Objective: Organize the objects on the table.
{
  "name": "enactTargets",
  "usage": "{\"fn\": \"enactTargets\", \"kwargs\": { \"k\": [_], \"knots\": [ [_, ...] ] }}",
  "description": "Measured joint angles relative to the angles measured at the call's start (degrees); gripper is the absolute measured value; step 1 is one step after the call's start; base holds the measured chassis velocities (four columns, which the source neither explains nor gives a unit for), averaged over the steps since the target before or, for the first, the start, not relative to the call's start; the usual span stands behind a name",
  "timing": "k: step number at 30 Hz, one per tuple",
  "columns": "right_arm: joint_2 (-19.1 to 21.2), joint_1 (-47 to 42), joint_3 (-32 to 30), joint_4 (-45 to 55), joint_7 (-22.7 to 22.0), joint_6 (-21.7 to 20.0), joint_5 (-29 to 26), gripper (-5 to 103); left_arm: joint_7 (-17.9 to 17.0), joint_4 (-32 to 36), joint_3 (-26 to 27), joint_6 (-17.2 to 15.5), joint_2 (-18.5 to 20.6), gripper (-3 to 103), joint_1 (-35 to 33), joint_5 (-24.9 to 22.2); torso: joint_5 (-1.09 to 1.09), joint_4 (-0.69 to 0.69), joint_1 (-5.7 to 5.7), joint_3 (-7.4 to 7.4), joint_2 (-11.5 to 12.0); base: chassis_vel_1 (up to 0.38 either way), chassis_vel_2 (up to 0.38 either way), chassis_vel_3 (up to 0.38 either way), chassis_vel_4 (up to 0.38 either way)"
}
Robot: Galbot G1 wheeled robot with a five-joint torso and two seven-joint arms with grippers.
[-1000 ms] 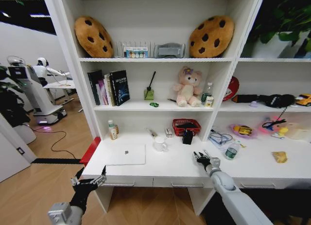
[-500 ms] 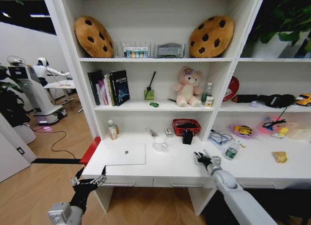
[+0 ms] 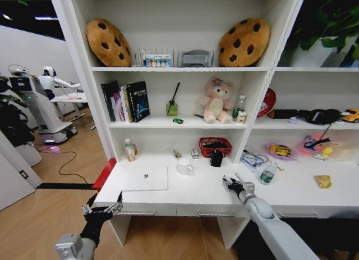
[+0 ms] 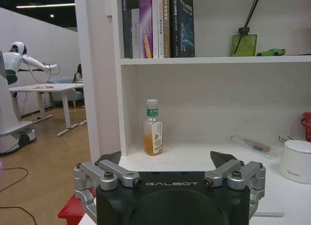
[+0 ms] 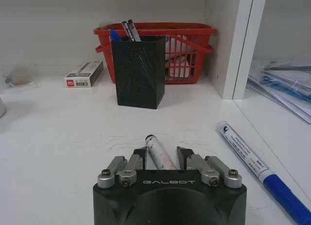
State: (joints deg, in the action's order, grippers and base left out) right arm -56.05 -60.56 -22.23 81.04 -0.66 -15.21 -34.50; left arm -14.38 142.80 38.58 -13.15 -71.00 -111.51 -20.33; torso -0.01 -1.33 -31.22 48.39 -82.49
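Observation:
On the white table (image 3: 196, 194), my right gripper (image 3: 231, 184) (image 5: 161, 153) is open around a slim pale pen (image 5: 156, 151) that lies on the surface. A white and blue pen (image 5: 254, 165) lies beside it. Beyond stands the black pen cup (image 5: 138, 72) (image 3: 216, 158) with pens in it. The silver laptop (image 3: 145, 178) lies closed at the left, with the white mug (image 3: 184, 167) (image 4: 297, 161) near it. A green-labelled clear bottle (image 3: 267, 174) stands at the right. A tiny green gadget (image 3: 178, 121) sits on the shelf above. My left gripper (image 3: 104, 206) (image 4: 166, 159) hangs open below the table's front left corner.
A red basket (image 5: 160, 47) and a small box (image 5: 83, 73) stand behind the pen cup by a shelf upright (image 5: 235, 45). A bottle of orange liquid (image 4: 153, 128) is at the back left. Papers and clutter (image 3: 255, 159) lie on the right section.
My right gripper has shifted slightly left over the table. The left arm and the other things have not moved.

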Motion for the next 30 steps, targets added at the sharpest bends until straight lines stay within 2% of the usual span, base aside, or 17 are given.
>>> {"fn": "enactTargets", "kwargs": {
  "k": [1, 2, 3, 5, 6, 13, 16, 19, 22, 23, 24, 25, 26, 28, 30],
  "knots": [
    [0.0, 0.2, 0.1, -0.1, 0.0, -0.1, -0.1, 35, 0.0, 0.0, 0.0, 0.0, 0.0, 100, 0.0, 0.0, 0.0, 0.0, 0.0, 0.0, 0.0, 0.0, 0.0, 0.0, 0.0],
    [0.0, 0.4, 0.3, -0.2, 0.0, -0.1, -0.1, 35, 0.0, 0.0, 0.0, 0.0, 0.0, 100, 0.0, 0.0, 0.0, 0.0, 0.0, 0.0, 0.0, 0.0, 0.0, 0.0, 0.0],
    [0.0, 0.6, 0.4, -0.3, 0.1, -0.1, -0.2, 24, 0.0, 0.0, 0.0, 0.0, 0.0, 100, 0.0, 0.0, 0.01, 0.0, 0.0, 0.0, 0.0, 0.0, 0.0, 0.0, 0.0],
    [0.0, 0.8, 0.4, -0.4, 0.1, -0.2, -0.2, 24, 0.0, 0.0, 0.0, 0.0, 0.0, 100, 0.0, 0.0, 0.01, 0.0, 0.0, 0.0, 0.0, 0.0, 0.0, 0.0, 0.0],
    [0.0, 0.9, 0.5, -0.5, 0.1, -0.2, -0.2, 13, 0.0, 0.0, 0.0, 0.0, 0.0, 100, 0.0, 0.0, 0.01, 0.01, 0.0, 0.0, 0.0, 0.0, 0.0, 0.0, 0.0],
    [0.4, 1.0, 0.3, -0.8, 0.2, 0.0, -0.6, 12, 0.0, 0.0, 0.0, 0.0, 0.0, 100, 0.0, 0.0, 0.01, 0.0, 0.0, 0.0, 0.0, 0.0, 0.0, 0.0, 0.0],
    [0.6, 1.0, 0.1, 0.2, 0.7, 1.9, -1.8, 12, 0.0, 0.0, 0.0, 0.0, 0.0, 100, 0.0, 0.0, 0.02, -0.01, -0.01, 0.0, 0.0, 0.0, 0.0, 0.0, 0.0],
    [0.9, 2.7, 0.4, 1.8, 1.5, 7.7, -0.4, 12, 0.0, 0.0, 0.0, 0.0, 0.0, 100, 0.0, 0.0, 0.01, 0.0, 0.0, 0.0, 0.0, 0.0, 0.0, 0.0, 0.0],
    [0.9, 4.0, 0.9, 1.9, 1.5, 9.6, 0.5, 12, 0.0, 0.0, 0.0, 0.0, 0.0, 100, 0.0, 0.0, 0.0, 0.0, 0.0, 0.0, 0.0, 0.0, 0.0, 0.0, 0.0],
    [0.9, 5.9, 1.5, 1.5, 2.2, 12.7, 2.1, 12, 0.0, 0.0, 0.0, 0.0, 0.0, 100, 0.0, 0.0, 0.01, 0.01, 0.0, 0.0, 0.0, 0.0, 0.0, 0.0, 0.0],
    [0.9, 6.5, 1.7, 1.1, 2.5, 13.6, 2.8, 12, 0.0, 0.0, 0.0, 0.0, 0.0, 100, 0.0, 0.0, 0.01, 0.01, 0.0, 0.0, 0.0, 0.0, 0.0, 0.0, 0.0],
    [0.6, 8.9, 2.0, -0.6, 3.7, 16.9, 5.4, 12, 0.0, 0.0, 0.0, 0.0, 0.0, 100, 0.0, 0.0, 0.0, 0.01, 0.0, 0.0, 0.0, 0.0, 0.0, 0.0, 0.0],
    [0.6, 8.9, 2.0, -0.6, 3.7, 16.9, 5.4, 12, 0.0, 0.0, 0.0, 0.0, 0.0, 100, 0.0, 0.0, 0.0, 0.01, 0.0, 0.0, 0.0, 0.0, 0.0, 0.0, 0.0],
    [-0.4, 13.9, 4.5, -5.0, 4.2, 21.9, 7.6, 12, 0.0, 0.0, 0.0, 0.0, 0.0, 100, 0.0, 0.0, 0.0, 0.0, 0.0, 0.01, 0.0, 0.0, 0.0, 0.0, 0.0],
    [-1.0, 15.9, 5.7, -6.8, 3.9, 23.5, 7.9, 12, 0.0, 0.0, 0.0, 0.0, 0.0, 100, 0.0, 0.0, 0.01, 0.0, -0.01, 0.01, 0.0, 0.0, 0.0, 0.0, 0.0]
  ]
}}
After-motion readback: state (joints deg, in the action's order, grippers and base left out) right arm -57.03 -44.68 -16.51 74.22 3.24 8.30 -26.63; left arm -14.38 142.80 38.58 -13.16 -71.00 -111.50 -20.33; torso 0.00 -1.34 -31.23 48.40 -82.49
